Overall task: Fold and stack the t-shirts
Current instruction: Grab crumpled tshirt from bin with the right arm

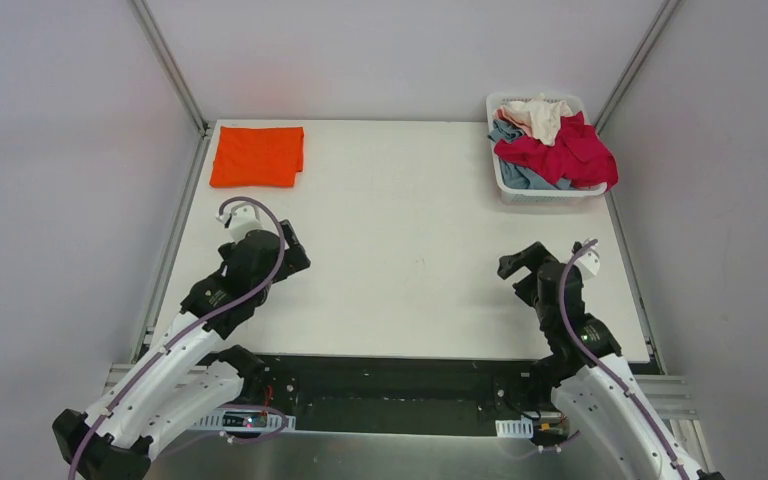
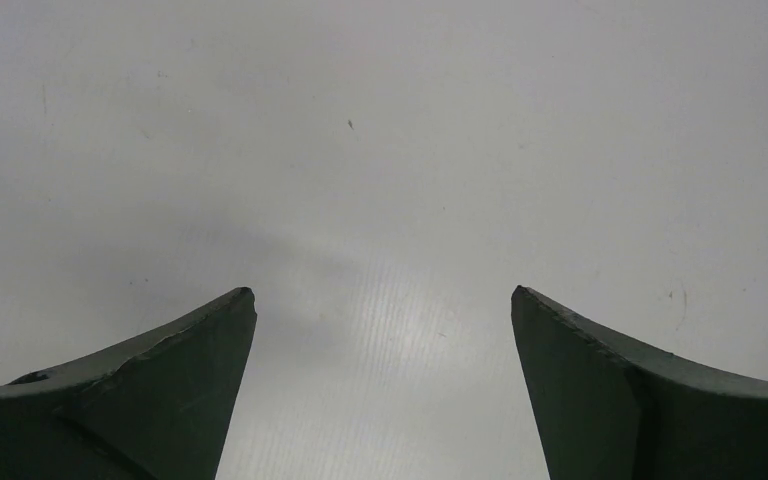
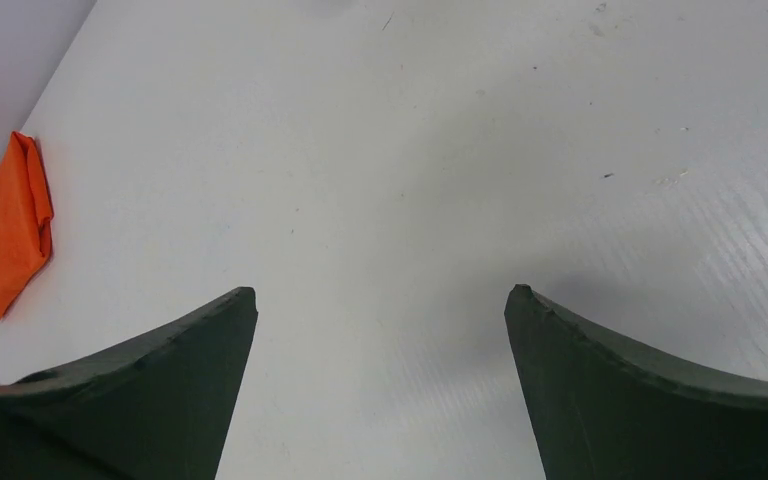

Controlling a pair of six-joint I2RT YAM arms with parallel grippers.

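Note:
A folded orange t-shirt (image 1: 257, 156) lies flat at the table's far left corner; it also shows at the left edge of the right wrist view (image 3: 5, 240). A crimson t-shirt (image 1: 570, 152) is heaped in the white basket (image 1: 550, 195) at the far right, draped over its right rim, with a grey-blue t-shirt (image 1: 522, 174) under it and cream (image 1: 543, 115) and pale pink cloth behind. My left gripper (image 1: 295, 250) hovers open over bare table near the left front. My right gripper (image 1: 525, 258) is open over bare table near the right front. Neither touches cloth.
The white table (image 1: 400, 230) is bounded by metal frame rails on the left (image 1: 175, 250) and right. Grey walls enclose the back and sides. Both arm bases sit on the black strip at the near edge.

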